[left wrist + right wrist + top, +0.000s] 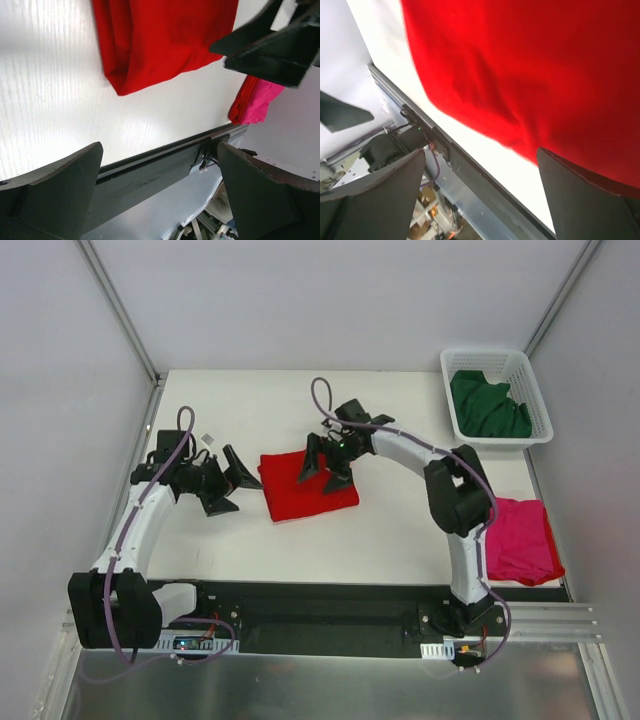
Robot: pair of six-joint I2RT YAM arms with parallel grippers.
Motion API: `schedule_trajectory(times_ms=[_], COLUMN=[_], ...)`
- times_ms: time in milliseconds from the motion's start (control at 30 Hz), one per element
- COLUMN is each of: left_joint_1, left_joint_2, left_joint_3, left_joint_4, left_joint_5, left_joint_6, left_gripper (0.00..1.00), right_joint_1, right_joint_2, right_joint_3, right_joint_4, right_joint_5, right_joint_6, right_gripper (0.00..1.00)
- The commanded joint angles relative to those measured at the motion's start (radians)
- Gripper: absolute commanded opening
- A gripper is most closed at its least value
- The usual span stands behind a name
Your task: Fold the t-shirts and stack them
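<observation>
Pink shirt is lying folded at the near right edge of the table. Left gripper is hovering beside the folded red shirt, jaws wide, empty. Right gripper is hanging over that shirt, jaws wide too. Green shirt is sitting in the far basket.
</observation>
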Motion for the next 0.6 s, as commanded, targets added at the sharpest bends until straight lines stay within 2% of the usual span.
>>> schedule_trajectory(times_ms=[0,233,400,567], left_joint_1=[-0.004,-0.120,-0.234,-0.331], left_joint_2=[0.060,0.315,0.515,0.712], left_joint_3=[0.114,0.373,0.560,0.685], left_joint_4=[-0.034,-0.031,-0.007,0.036], left_joint_5=[0.020,0.047,0.073,0.127], left_joint_6=[0.025,0.025,0.009,-0.038], left_gripper=[0.99,0.99,0.99,0.99], right_joint_1=[-0.083,-0.200,-0.381,-0.563], right_joint_2=[-0.197,-0.420,-0.604,-0.791], right_joint_3=[0.042,-0.045,-0.286,-0.418], right_joint_4=[-0.148,-0.307,-0.358,-0.474], right_joint_5=[0.086,0.224,0.275,0.345], right_joint_6=[-0.083,-0.166,-0.175,-0.260], right_gripper=[0.96,0.96,0.96,0.96])
